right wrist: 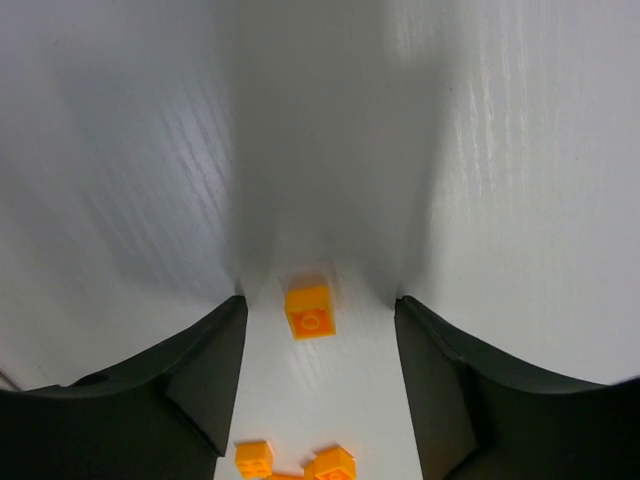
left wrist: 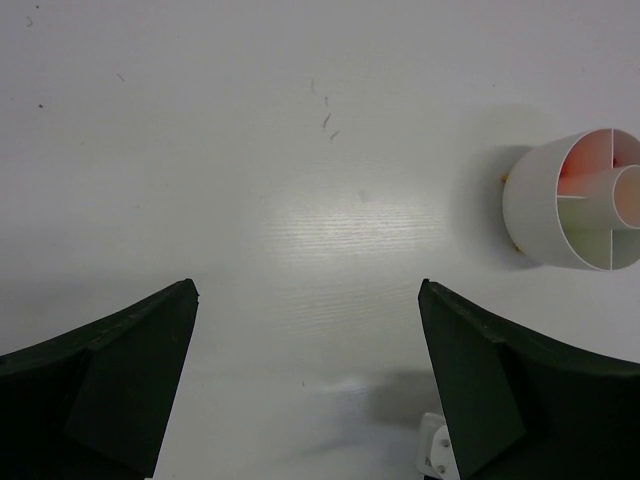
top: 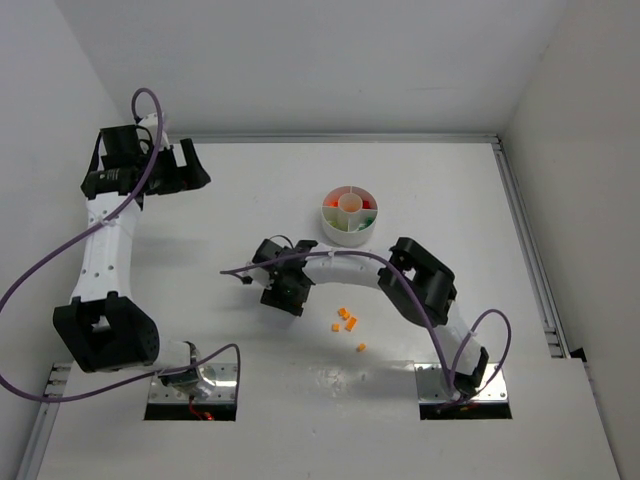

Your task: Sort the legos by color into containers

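Several tiny orange legos [top: 346,319] lie loose on the white table in front of the round white divided dish [top: 350,232]. Red and green bricks show inside its wedges. My right gripper [top: 283,290] hangs low over the table, left of that cluster. In the right wrist view it [right wrist: 320,298] is open, with one orange lego [right wrist: 310,310] lying on the table between the fingertips, untouched. More orange legos [right wrist: 253,457] lie nearer the camera. My left gripper [top: 190,165] is at the far left, open and empty [left wrist: 308,290]. The dish [left wrist: 545,205] shows at the right of its view.
Walls close the table at the back and both sides, with a metal rail [top: 525,240] along the right edge. The right arm's elbow [top: 420,280] sits right of the loose bricks. A small white part [left wrist: 435,452] shows by the left gripper's right finger.
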You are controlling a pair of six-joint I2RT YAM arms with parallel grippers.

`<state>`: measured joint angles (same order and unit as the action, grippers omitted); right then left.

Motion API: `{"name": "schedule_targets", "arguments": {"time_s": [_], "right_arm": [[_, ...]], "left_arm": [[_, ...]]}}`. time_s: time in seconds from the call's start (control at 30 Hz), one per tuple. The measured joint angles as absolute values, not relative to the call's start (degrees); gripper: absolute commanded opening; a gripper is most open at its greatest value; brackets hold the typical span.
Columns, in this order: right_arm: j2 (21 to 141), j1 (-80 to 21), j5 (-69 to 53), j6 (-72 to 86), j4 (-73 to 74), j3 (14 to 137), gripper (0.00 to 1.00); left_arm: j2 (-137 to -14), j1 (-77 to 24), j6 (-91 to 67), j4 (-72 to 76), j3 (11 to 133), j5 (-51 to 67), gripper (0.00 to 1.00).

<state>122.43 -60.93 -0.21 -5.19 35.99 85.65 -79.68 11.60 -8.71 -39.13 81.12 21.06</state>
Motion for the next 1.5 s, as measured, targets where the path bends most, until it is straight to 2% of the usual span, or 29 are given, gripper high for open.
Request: {"name": "schedule_targets", "arguments": {"time_s": [0.1, 0.17, 0.43, 0.67, 0.77, 1.03, 1.17, 1.33, 1.5], "right_arm": [[122.89, -61.3, -0.12, -5.17, 36.05, 86.41, 0.51], [123.09, -61.34, 0.01, -5.15, 35.94, 86.65, 0.41], [123.2, -61.71, 0.58, -4.99, 35.9, 86.76, 0.27], [121.64, -61.41, 1.43, -5.15, 34.11, 84.36, 0.09], [120.73, -61.14, 2.2, -5.21, 33.8, 83.07, 0.04], [117.6, -58.59, 4.54, -5.56, 34.39, 82.48, 0.01], [111.83, -54.63, 5.02, -5.41, 33.1, 82.98, 0.0], [106.1, -47.2, 5.74, -4.45, 31.46, 88.53, 0.0], [105.58, -39.31, 5.98, -2.87, 30.87, 96.71, 0.0]], "left_arm": [[-79.66, 11.73, -8.16, -39.16, 81.12, 21.19, 0.99], [-79.66, 11.73, -7.94, -39.16, 81.12, 21.23, 0.99], [-79.81, 11.73, -7.92, -39.16, 81.12, 21.3, 0.99], [-80.82, 11.73, -7.94, -39.09, 81.12, 22.17, 0.99], [-81.76, 11.73, -8.01, -38.98, 81.12, 22.65, 0.99], [-82.28, 10.24, -8.01, -36.53, 80.2, 22.02, 0.99], [-82.28, 5.45, -7.79, -35.46, 79.15, 19.44, 0.99], [-82.26, -0.86, -6.5, -34.98, 78.67, 17.02, 0.99], [-82.91, -5.85, -4.89, -34.37, 78.7, 15.53, 0.99]]}}
